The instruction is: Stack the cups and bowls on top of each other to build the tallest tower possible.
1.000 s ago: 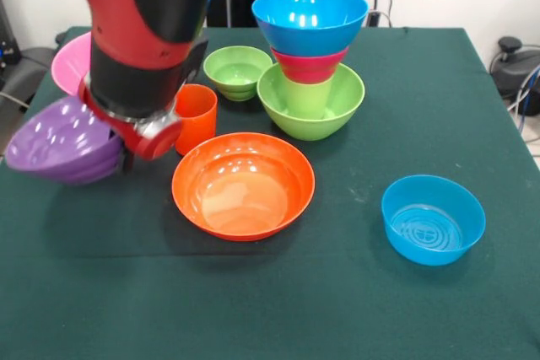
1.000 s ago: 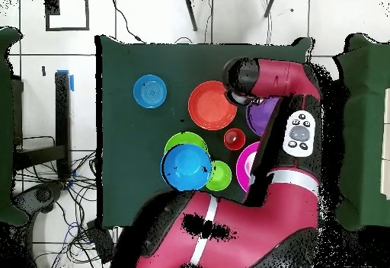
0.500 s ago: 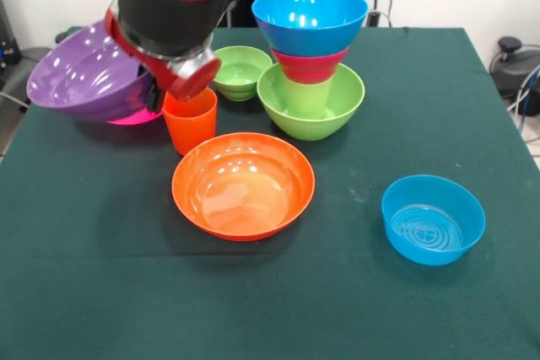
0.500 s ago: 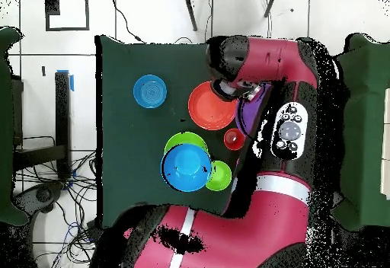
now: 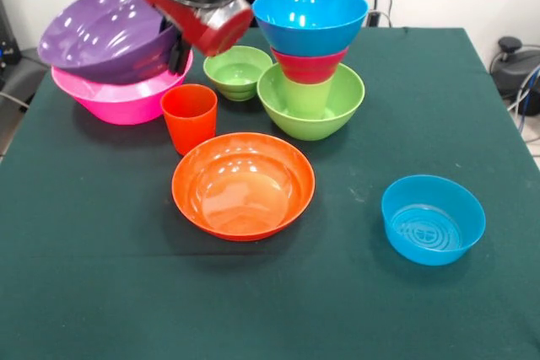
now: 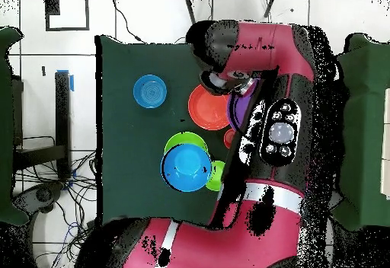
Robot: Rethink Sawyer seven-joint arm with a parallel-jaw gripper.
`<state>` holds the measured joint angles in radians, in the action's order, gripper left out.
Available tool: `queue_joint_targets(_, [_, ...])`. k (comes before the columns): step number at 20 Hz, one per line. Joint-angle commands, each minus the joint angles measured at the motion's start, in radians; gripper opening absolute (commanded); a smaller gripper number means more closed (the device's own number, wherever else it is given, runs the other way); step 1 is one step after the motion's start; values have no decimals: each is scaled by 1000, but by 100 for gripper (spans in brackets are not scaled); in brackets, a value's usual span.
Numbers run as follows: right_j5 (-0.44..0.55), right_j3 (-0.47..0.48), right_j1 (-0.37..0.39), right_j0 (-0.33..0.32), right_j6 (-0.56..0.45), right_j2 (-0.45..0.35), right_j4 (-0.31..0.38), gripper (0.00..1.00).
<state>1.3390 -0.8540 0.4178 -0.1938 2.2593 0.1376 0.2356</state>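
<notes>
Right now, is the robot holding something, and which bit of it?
Yes. The gripper holds the purple bowl by its rim on the side nearest the arm, tilted in the air above the pink bowl.

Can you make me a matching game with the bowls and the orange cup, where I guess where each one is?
Things:
1. purple bowl
2. big blue bowl
3. small blue bowl
4. orange cup

Places:
A. on top of the tower
B. alone on the cloth, away from the rest
C. tilted in the air, held by the gripper
D. standing just behind the orange bowl

Pairs: 1-C, 2-A, 3-B, 4-D
</notes>
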Motion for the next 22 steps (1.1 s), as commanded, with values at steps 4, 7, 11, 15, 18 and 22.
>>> queue_joint_targets(4, [133, -64, 66, 52, 32, -34, -35, 0])
queue_joint_targets(7, [124, -100, 80, 70, 66, -24, -53, 0])
queue_joint_targets(11, [113, -129, 83, 100, 115, -5, -81, 0])
queue_joint_targets(15, [88, -163, 85, 129, 152, 13, -105, 0])
queue_joint_targets(18, [72, -186, 86, 151, 178, 29, -123, 0])
queue_joint_targets(22, [51, -224, 95, 181, 204, 49, -148, 0])
